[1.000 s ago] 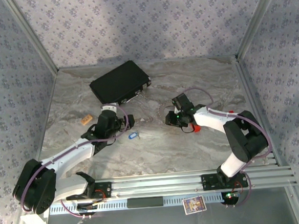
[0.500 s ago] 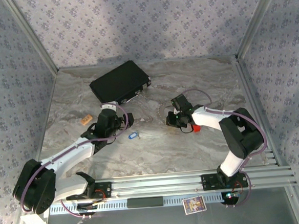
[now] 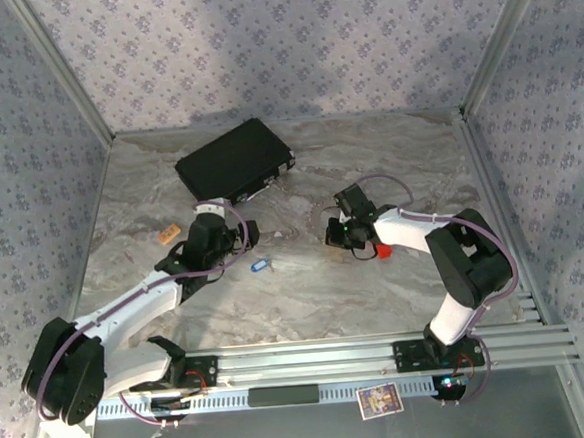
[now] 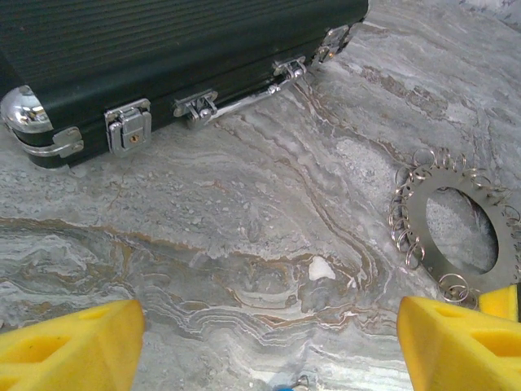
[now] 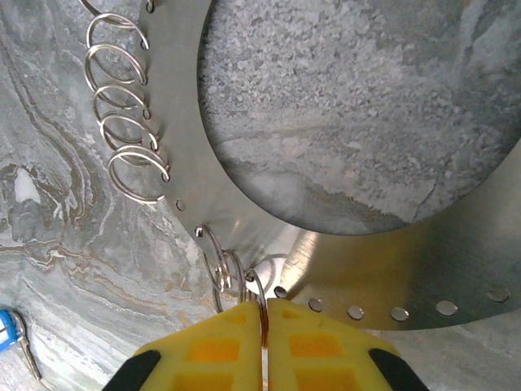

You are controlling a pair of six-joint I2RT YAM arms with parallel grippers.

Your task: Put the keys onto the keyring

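The keyring (image 5: 391, 273) is a flat grey metal ring with small wire loops hanging from holes along its rim; it lies on the marble table right of centre (image 3: 322, 215). My right gripper (image 5: 264, 314) is shut on one of those wire loops at the ring's near edge, its yellow pads pressed together. A key with a blue tag (image 3: 259, 265) lies on the table between the arms, and shows at the left edge of the right wrist view (image 5: 6, 327). My left gripper (image 4: 269, 326) hovers open just behind that key, facing the keyring (image 4: 419, 213), nothing between its fingers.
A black case (image 3: 233, 161) with metal latches (image 4: 129, 126) lies at the back left. A small tan object (image 3: 169, 233) sits left of the left arm. Patterned walls enclose the table (image 3: 308, 298) on three sides.
My right gripper's jaws have closed onto a wire loop of the keyring. The left arm has barely shifted and stays open.
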